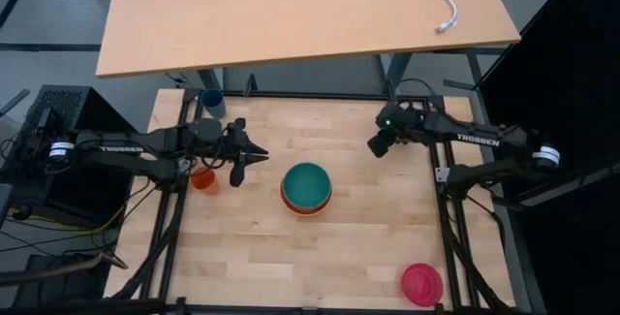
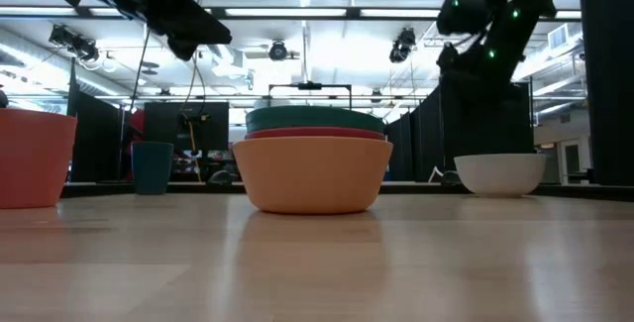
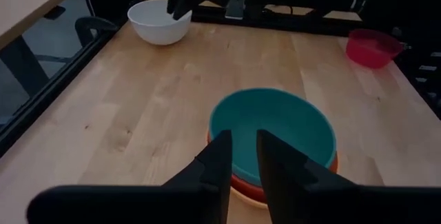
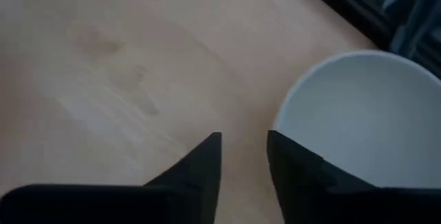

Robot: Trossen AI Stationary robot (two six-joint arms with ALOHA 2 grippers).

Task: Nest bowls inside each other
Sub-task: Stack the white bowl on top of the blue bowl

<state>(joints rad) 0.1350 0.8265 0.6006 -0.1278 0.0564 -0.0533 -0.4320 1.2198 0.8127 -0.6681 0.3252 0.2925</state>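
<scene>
3 bowls nested in stack (image 1: 306, 189). Your right gripper (image 4: 242, 156), fingers apart, empty, is over white bowl (image 4: 365, 120): next, close on rim. Left gripper (image 3: 241, 156) slightly apart, empty, near stack.

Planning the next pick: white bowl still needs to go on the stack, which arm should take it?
Right. The right gripper hovers beside the white bowl, fingers apart and empty. The left gripper is over by the teal-topped stack, across the table from that bowl.
</scene>
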